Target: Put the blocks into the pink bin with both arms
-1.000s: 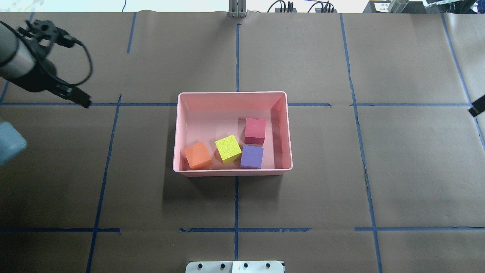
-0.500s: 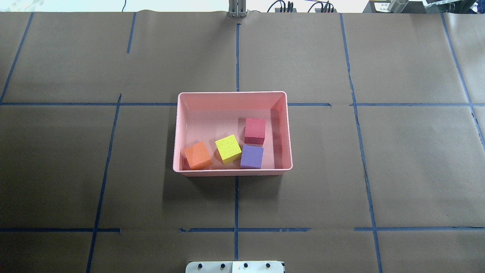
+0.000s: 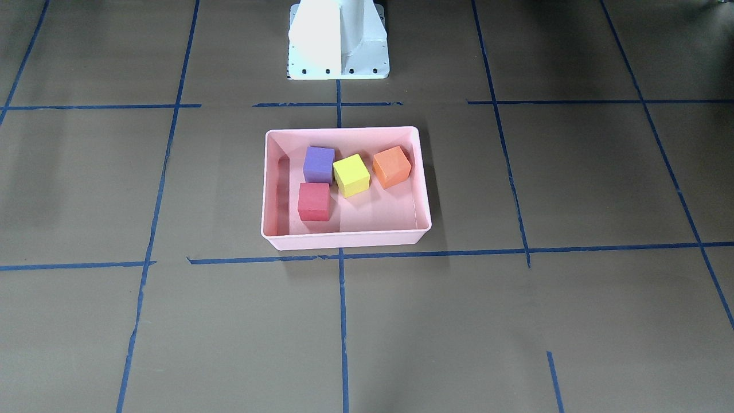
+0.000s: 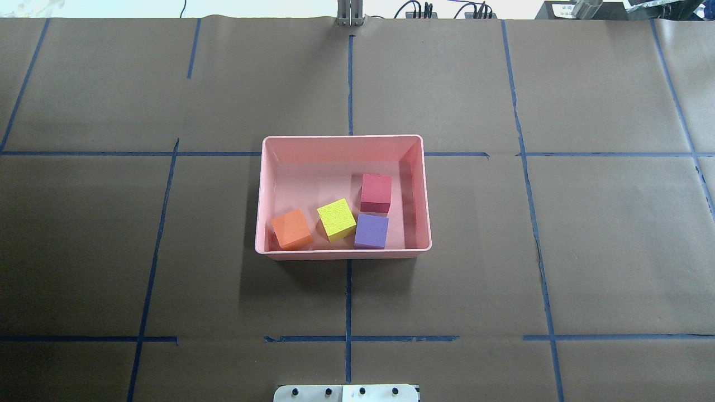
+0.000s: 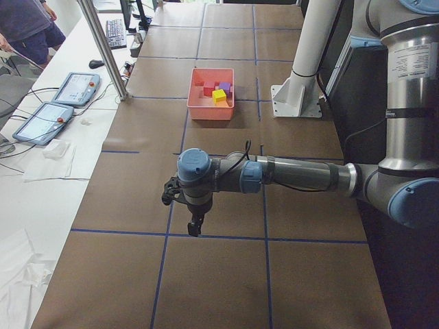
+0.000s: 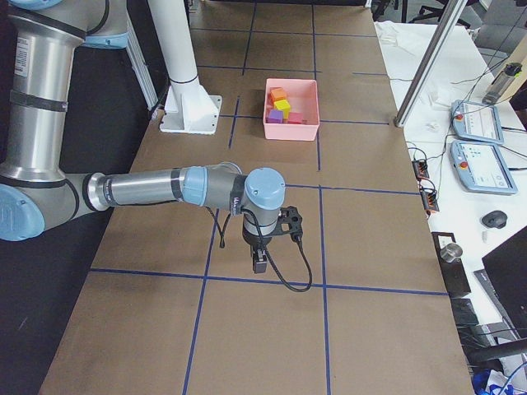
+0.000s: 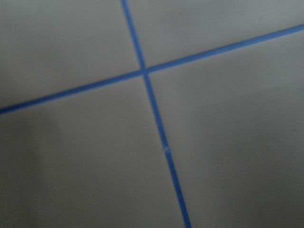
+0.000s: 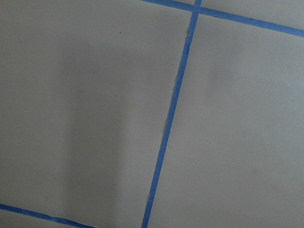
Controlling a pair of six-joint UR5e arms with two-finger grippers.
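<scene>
**Mia:** Where were the blocks?

**Sam:** All four sat inside the pink bin (image 4: 313, 178), in the middle of the overhead view. The orange block (image 4: 291, 229), the yellow block (image 4: 336, 219) and the purple block (image 4: 371, 230) made a row along the bin's lower wall. The red block (image 4: 376, 191) sat just above the purple one. I could not tell if those two touched.

**Mia:** Could you see the claws?

**Sam:** Only from the side cameras. The left claw (image 5: 195, 226) hung in the lower middle of the left side view and pointed down over the counter (image 4: 558, 251), well apart from the bin. It was small and dark, so I cannot tell if it was spread or pressed together. The right claw (image 6: 258, 262) looked just as dark in the lower middle of the right side view, and I cannot tell there either.

**Mia:** What about the wrist cameras?

**Sam:** They showed just brown counter and blue tape lines (image 7: 156, 118). The left one was blurry.

**Mia:** Was anything cut off?

**Sam:** The white pedestal (image 3: 338, 34) ran off the top edge of the front view. A person (image 5: 27, 24) stood at the upper left of the left side view, with the head out of the frame.
</scene>
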